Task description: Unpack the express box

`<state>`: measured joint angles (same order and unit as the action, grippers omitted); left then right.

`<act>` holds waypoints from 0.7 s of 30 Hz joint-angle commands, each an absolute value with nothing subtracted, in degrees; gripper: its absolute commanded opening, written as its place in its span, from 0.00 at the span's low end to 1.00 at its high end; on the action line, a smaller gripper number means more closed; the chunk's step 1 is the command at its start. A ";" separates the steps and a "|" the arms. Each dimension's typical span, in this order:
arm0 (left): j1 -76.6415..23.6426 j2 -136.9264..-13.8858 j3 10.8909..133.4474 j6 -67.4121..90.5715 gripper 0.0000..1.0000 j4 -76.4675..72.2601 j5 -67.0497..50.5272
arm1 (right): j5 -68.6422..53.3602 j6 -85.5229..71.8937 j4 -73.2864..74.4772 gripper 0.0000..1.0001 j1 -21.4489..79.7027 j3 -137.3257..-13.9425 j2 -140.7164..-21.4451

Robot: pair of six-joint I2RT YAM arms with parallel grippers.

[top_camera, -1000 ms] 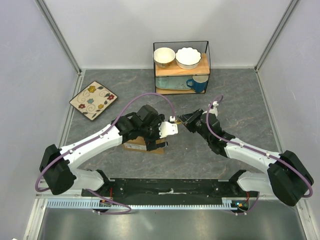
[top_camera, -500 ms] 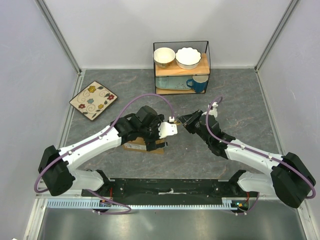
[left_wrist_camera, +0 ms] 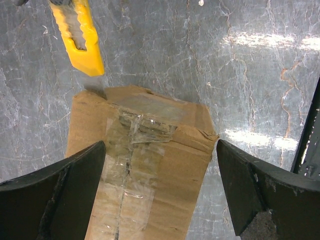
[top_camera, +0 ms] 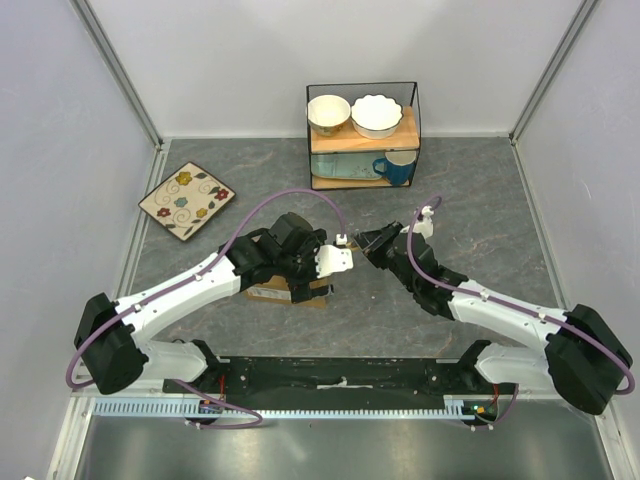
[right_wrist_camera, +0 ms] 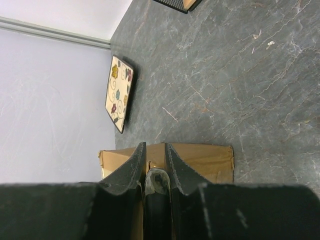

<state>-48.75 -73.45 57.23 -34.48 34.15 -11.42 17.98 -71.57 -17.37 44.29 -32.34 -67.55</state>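
Both jaws apart, left end effector (left_wrist_camera: 160, 145) is over the box (left_wrist_camera: 145, 170); right end effector (right_wrist_camera: 155, 146) clamps the knife (left_wrist_camera: 80, 37) (tip beside it); unheld, the box may slide.

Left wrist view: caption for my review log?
Open left pincer over the taped express box; yellow utility knife tip at its far edge.

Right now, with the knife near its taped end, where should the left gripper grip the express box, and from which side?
Don't grip the express box across its long side walls, coming straight down. It lies flat, taped seam up, wider than the open left gripper, whose left finger is over its top. Keep back from the end near the yellow utility knife.
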 commanded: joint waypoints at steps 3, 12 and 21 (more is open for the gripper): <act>-48.87 -72.42 56.51 -32.96 0.99 34.72 -10.46 | 19.95 -70.84 -15.82 0.00 45.18 -34.72 -64.52; -48.87 -72.60 56.51 -32.78 0.99 34.80 -10.72 | 20.04 -70.58 -15.64 0.00 45.18 -35.42 -64.16; -48.95 -72.77 57.04 -32.87 0.99 35.07 -10.11 | 19.25 -70.49 -16.96 0.00 45.18 -35.51 -66.36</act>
<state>-48.75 -73.43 57.14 -34.48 34.04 -11.00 19.18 -71.11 -14.96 44.95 -33.23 -65.63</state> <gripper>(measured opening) 0.991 0.232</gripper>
